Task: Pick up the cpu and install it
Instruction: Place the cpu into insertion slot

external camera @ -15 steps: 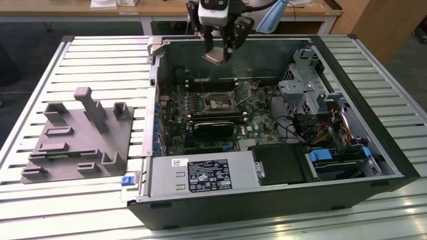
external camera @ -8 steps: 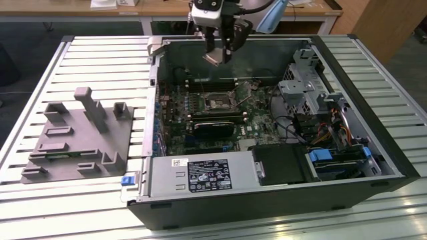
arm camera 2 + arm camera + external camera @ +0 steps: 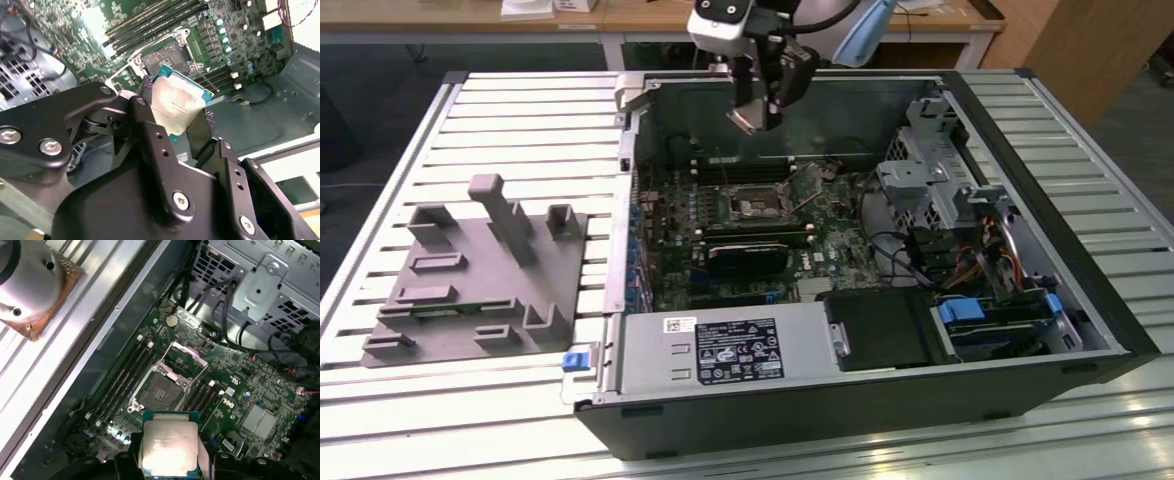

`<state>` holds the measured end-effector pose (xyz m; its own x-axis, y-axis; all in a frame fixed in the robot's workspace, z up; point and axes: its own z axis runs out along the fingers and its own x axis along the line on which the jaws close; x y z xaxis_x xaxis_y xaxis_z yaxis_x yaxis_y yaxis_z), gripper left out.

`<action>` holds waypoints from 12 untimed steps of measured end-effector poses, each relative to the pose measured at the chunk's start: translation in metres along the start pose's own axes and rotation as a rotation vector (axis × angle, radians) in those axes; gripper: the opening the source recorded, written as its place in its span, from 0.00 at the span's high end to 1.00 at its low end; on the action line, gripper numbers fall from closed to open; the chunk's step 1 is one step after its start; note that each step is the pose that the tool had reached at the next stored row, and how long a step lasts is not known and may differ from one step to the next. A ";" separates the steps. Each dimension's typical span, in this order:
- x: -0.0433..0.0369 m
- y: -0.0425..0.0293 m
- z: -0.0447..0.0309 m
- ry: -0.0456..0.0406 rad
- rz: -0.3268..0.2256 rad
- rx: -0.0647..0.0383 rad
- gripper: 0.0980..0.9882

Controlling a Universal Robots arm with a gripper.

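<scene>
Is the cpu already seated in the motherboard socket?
No. In the second wrist view the gripper holds the cpu by its edges, apart from the socket, whose dark contact area lies bare.

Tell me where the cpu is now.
In both wrist views the cpu sits between the fingers, raised above the open socket; in the exterior view it hangs over the case's far side.

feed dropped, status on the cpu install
Hand shut on cpu, over the open case. Socket below open, empty. Nothing seen in the way.
</scene>
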<state>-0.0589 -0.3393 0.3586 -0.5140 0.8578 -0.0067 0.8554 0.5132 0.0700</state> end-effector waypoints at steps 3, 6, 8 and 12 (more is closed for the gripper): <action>0.0000 -0.0001 0.0014 -0.0038 0.054 0.000 0.52; 0.0000 -0.0003 0.0040 -0.0113 0.161 0.001 0.52; 0.0000 -0.0004 0.0050 -0.0144 0.205 0.001 0.52; 0.0001 -0.0005 0.0068 -0.0195 0.279 0.002 0.52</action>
<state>-0.0589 -0.3393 0.3517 -0.2569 0.9664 -0.0066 0.9639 0.2567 0.0700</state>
